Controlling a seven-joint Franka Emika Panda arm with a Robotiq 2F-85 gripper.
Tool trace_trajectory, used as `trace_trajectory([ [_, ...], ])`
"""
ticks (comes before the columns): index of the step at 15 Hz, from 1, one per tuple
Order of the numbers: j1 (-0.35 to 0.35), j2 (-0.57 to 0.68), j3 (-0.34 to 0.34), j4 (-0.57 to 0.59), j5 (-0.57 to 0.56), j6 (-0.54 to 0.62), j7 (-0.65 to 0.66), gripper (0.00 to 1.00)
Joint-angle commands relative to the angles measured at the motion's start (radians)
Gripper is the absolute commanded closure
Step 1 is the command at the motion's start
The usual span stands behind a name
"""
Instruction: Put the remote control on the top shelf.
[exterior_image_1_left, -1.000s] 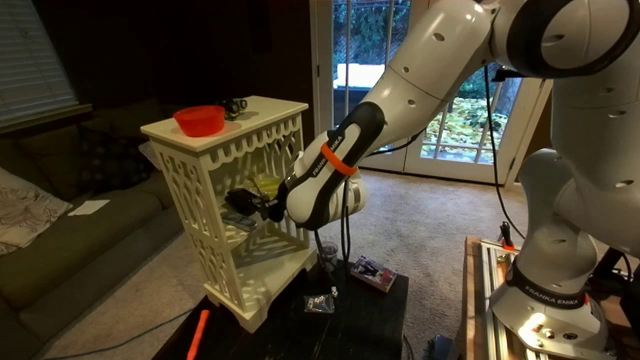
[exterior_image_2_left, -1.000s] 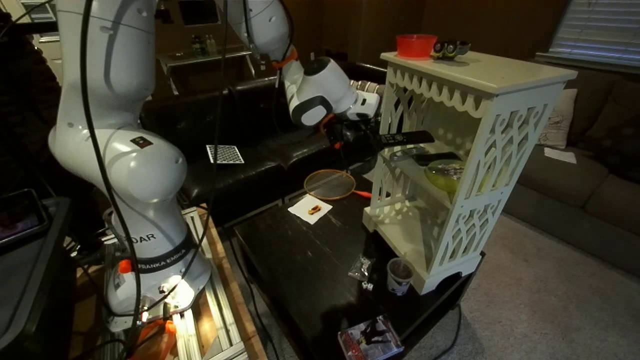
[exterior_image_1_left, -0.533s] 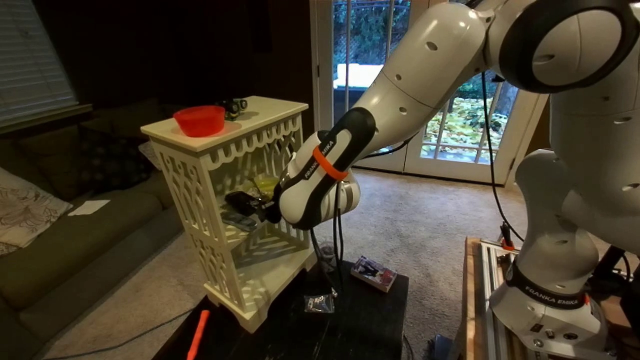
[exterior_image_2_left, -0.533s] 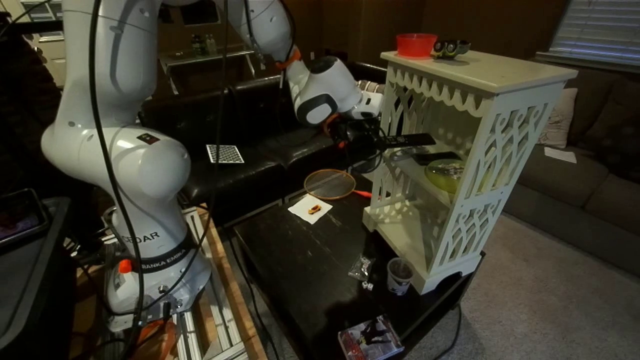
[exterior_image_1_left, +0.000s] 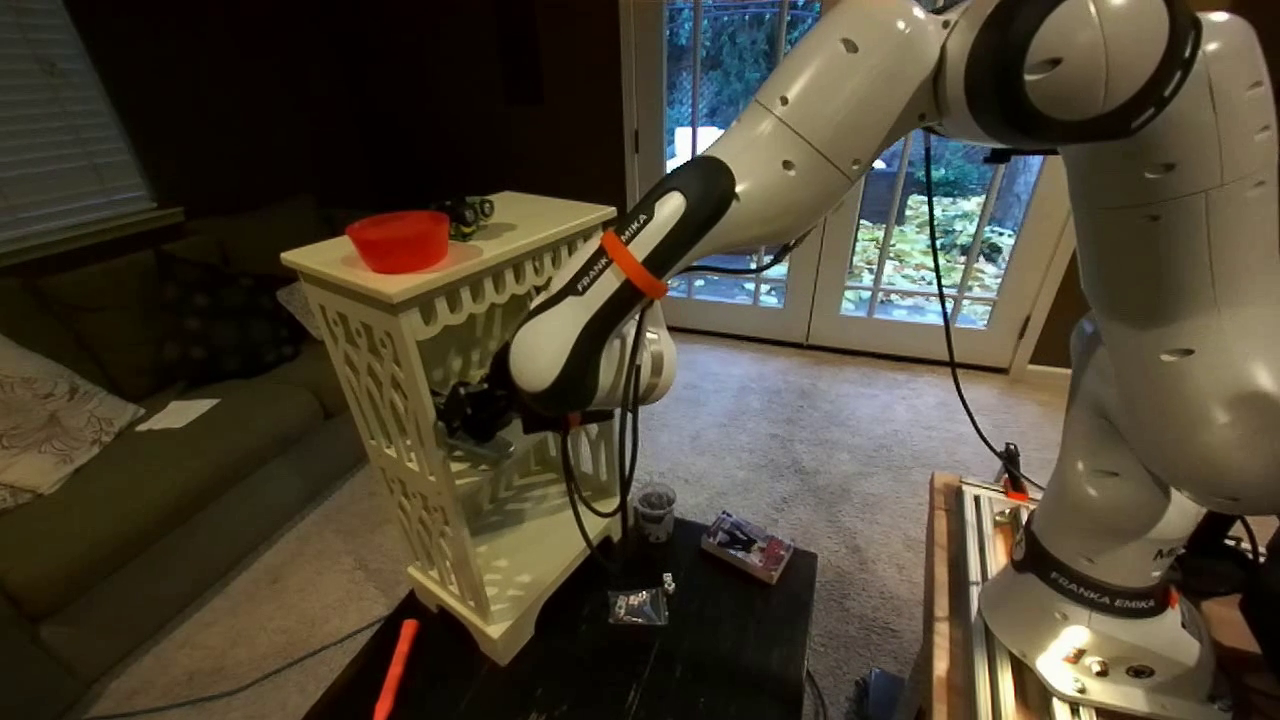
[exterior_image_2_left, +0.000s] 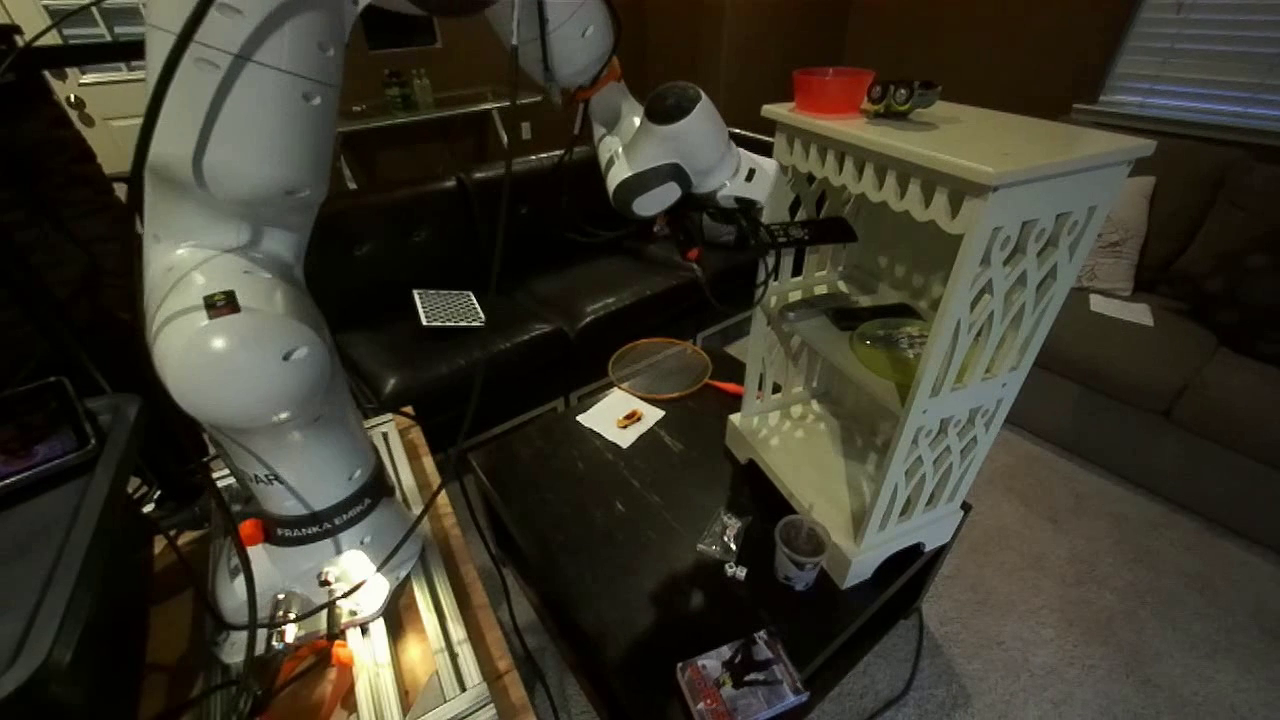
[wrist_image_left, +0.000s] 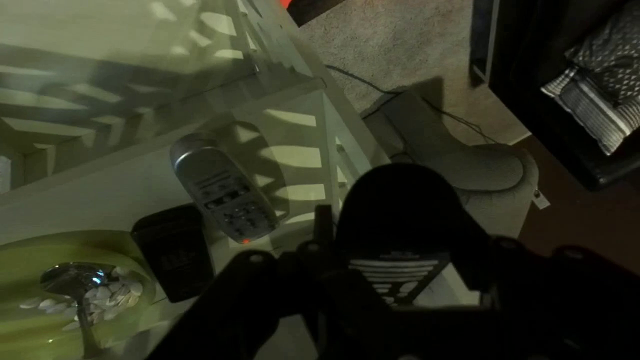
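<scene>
The remote control (exterior_image_2_left: 815, 233) is a flat black bar with pale buttons. My gripper (exterior_image_2_left: 757, 236) is shut on it. The bar juts from the jaws toward the shelf stand's open front, above the middle board and below the top shelf. In the wrist view, the remote control (wrist_image_left: 395, 267) lies between the dark fingers of the gripper (wrist_image_left: 397, 242). In an exterior view, the gripper (exterior_image_1_left: 475, 410) is at the stand's opening, and the remote is hard to tell from it. The top shelf (exterior_image_2_left: 1030, 150) is a cream-white board, also seen in an exterior view (exterior_image_1_left: 535, 215).
A red bowl (exterior_image_2_left: 832, 92) and a dark toy car (exterior_image_2_left: 902, 97) stand on the top shelf. On the middle board lie a silver handset (wrist_image_left: 225, 185), a black object (wrist_image_left: 175, 252) and a green bowl (wrist_image_left: 30, 250) with a spoon. Scalloped trim (exterior_image_2_left: 870, 185) hangs below the top board.
My gripper has risen with the remote control still held. It has also shifted toward the stand's handset side. The items on the stand have not moved.
</scene>
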Motion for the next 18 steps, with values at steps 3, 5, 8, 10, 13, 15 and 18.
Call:
trace_trajectory([
  [3, -0.201, 0.086, 0.152, 0.033, -0.029, 0.036, -0.076, 0.69],
  [5, -0.258, 0.117, 0.202, 0.039, -0.034, 0.066, -0.103, 0.69],
  [8, -0.329, 0.164, 0.269, 0.049, -0.054, 0.134, -0.102, 0.69],
  [10, -0.36, 0.193, 0.304, 0.053, -0.073, 0.187, -0.092, 0.69],
  [13, -0.354, 0.22, 0.302, 0.056, -0.093, 0.235, -0.097, 0.69],
  [15, -0.338, 0.24, 0.292, 0.069, -0.095, 0.262, -0.096, 0.69],
  [18, -0.319, 0.261, 0.279, 0.095, -0.088, 0.279, -0.097, 0.69],
])
